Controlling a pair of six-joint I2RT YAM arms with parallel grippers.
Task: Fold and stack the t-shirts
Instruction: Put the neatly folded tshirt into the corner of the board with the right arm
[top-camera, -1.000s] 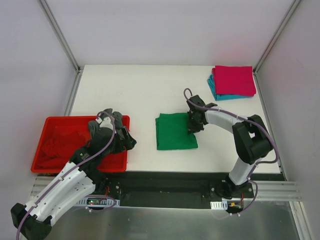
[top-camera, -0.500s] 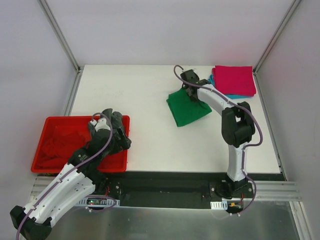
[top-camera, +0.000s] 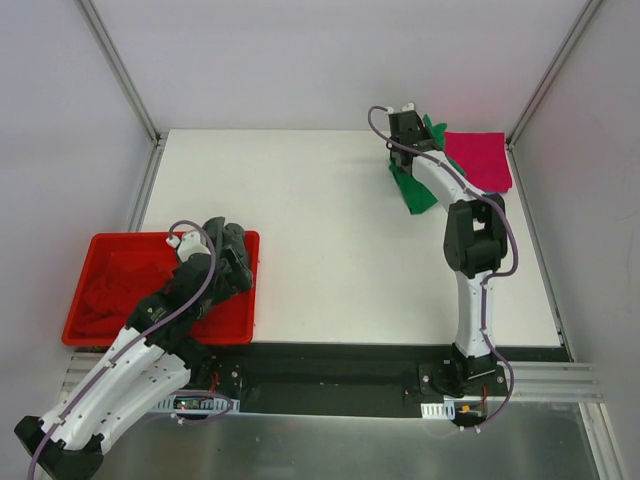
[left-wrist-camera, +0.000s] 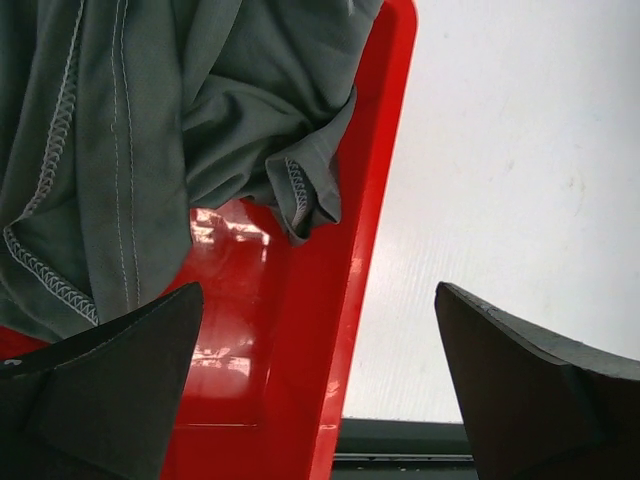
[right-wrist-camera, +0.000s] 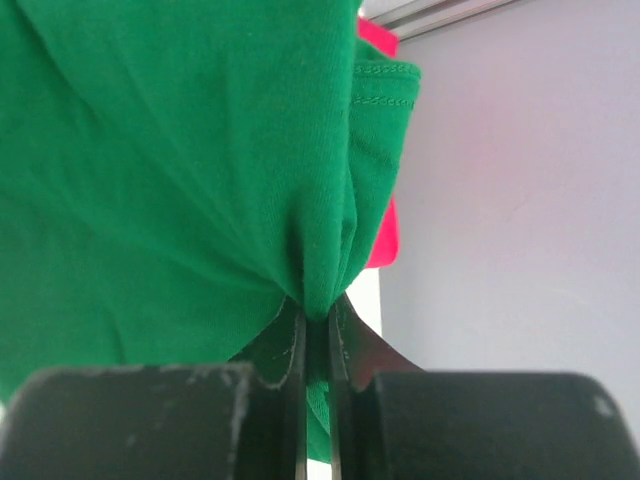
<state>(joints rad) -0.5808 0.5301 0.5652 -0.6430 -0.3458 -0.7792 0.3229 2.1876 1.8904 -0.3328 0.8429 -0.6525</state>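
A green shirt (right-wrist-camera: 180, 150) is clamped between the jaws of the right gripper (right-wrist-camera: 315, 330); a tray rim (left-wrist-camera: 385, 150) is seen between the open jaws of the left gripper (left-wrist-camera: 318, 300).

I see bare tabletop (top-camera: 300, 220) mid and far left: free passage. Red tray (top-camera: 75, 335) blocks near left. Right arm (top-camera: 470, 245) bars right side; pink shirt (top-camera: 485, 165) fills far right corner.

Lab cell: white panels (top-camera: 330, 60), aluminium frame (top-camera: 119, 68)
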